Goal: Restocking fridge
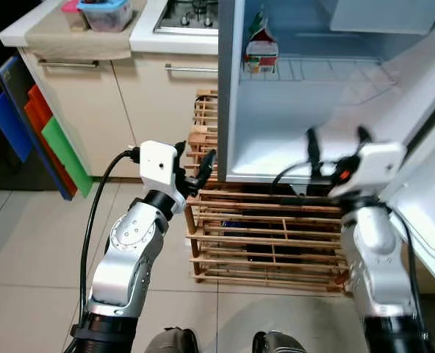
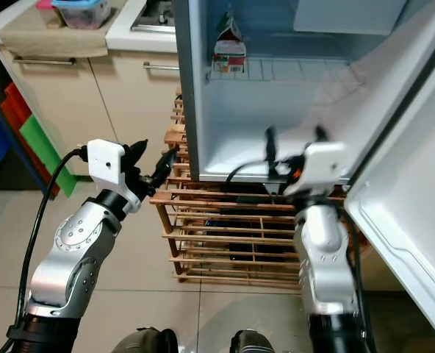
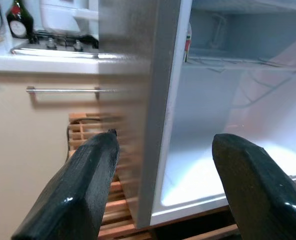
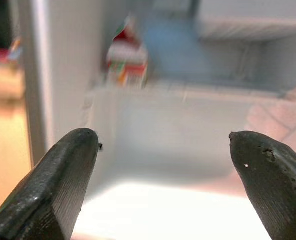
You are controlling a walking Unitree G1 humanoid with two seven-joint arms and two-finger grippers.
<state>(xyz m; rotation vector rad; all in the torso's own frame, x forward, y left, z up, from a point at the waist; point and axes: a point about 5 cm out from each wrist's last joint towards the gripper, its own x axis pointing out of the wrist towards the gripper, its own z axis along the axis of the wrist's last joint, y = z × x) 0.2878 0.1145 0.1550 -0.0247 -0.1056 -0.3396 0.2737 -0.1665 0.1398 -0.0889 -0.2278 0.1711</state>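
While a carton stands at twelve o'clock on the open fridge shelf, the left gripper and right gripper hover wide and empty below.

Bare fridge floor below carton

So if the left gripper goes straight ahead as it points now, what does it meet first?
Probably the fridge's grey side wall: its front edge lies between the open fingers of the left gripper, though depth is unclear.
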